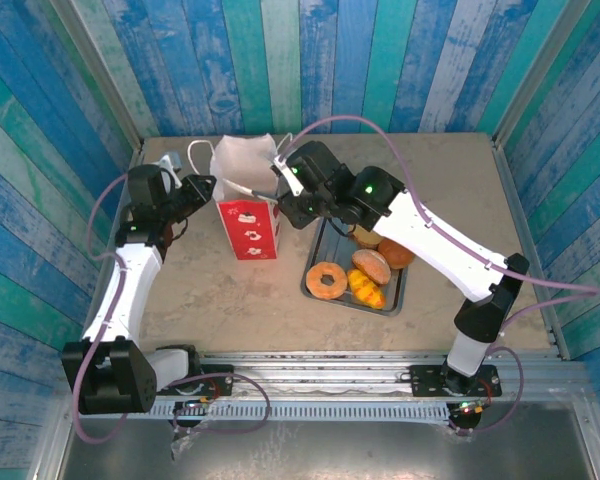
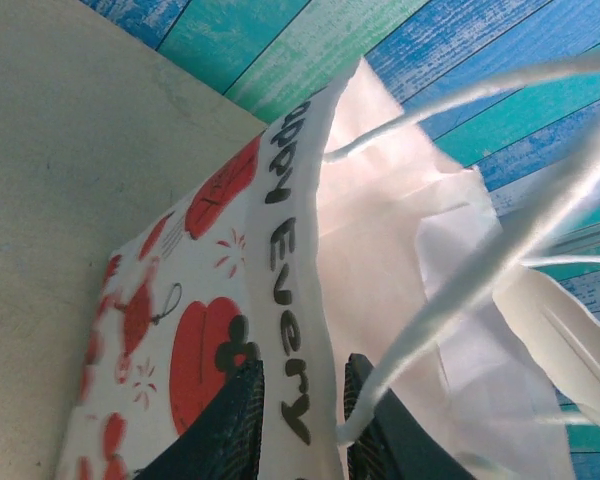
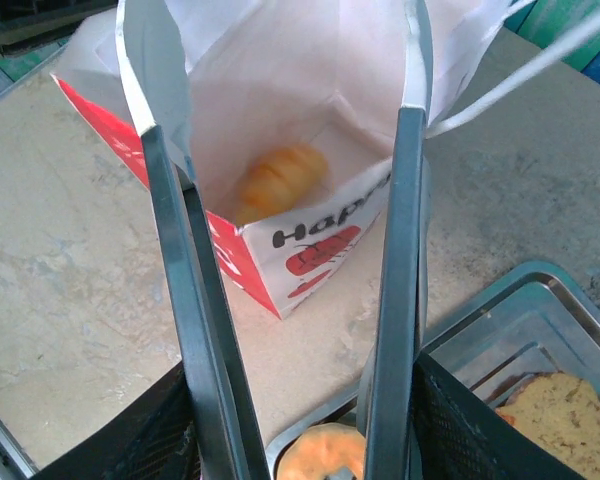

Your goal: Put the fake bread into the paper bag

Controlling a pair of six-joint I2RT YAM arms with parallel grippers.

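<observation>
Black left pincer (image 1: 202,187) is clamped on the rim of the paper bag (image 1: 248,225), one finger (image 2: 242,420) outside on the printed face and the other inside, holding the mouth open. The bag stands upright on the surface, left of centre. Legible print: "appy Every" in the left wrist view, "Happ" in the right wrist view. One golden piece (image 3: 280,178) of fake bread, blurred, lies inside the bag. Right pincer (image 3: 302,378) grips the metal tongs (image 3: 400,250); their arms are spread and empty, and their long axis points left over the bag mouth. Right of the bag, the grey tray (image 3: 485,345) carries a ring donut (image 1: 327,279), a yellow twisted roll (image 1: 366,289) and round buns (image 1: 372,264). These lie to the right of the tong tips, nearest the right arm, so the next pick probably requires drawing back rightward.
</observation>
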